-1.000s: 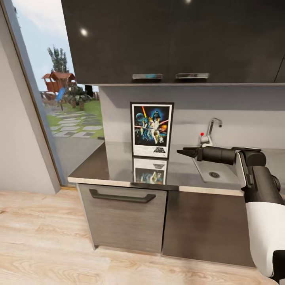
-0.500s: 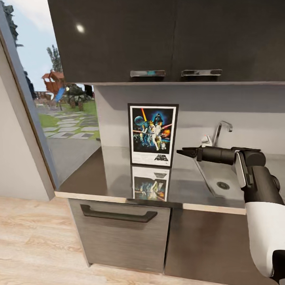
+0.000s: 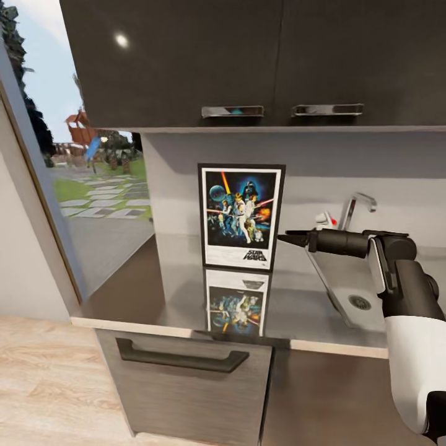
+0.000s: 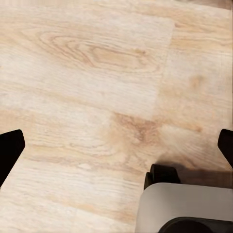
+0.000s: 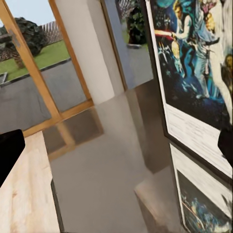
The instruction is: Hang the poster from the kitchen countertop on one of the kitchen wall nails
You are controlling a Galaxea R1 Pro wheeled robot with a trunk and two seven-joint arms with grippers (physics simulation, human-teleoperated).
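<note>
The poster (image 3: 241, 217) stands upright about midway across the surface's depth, well clear of the pale wall under the dark upper cabinets (image 3: 248, 59), its dimmer mirror image lying on the glossy top just in front of it. In the right wrist view the poster (image 5: 194, 73) fills the side of the picture, with its reflection below the frame. The inset sink (image 3: 356, 288) sits in the surface's right part, its basin holding nothing but the round drain (image 3: 359, 302); the chrome tap (image 3: 356, 207) rises at the sink's back rim.

The right gripper (image 3: 291, 238) hangs above the surface between poster and sink, just beside the poster's right edge but apart from it, jaws spread wide and holding nothing. The left gripper (image 4: 116, 145) points at the wooden floor (image 4: 87, 73), its jaws spread wide and holding nothing. A drawer with a dark handle (image 3: 183, 358) sits below the surface's front edge.
</note>
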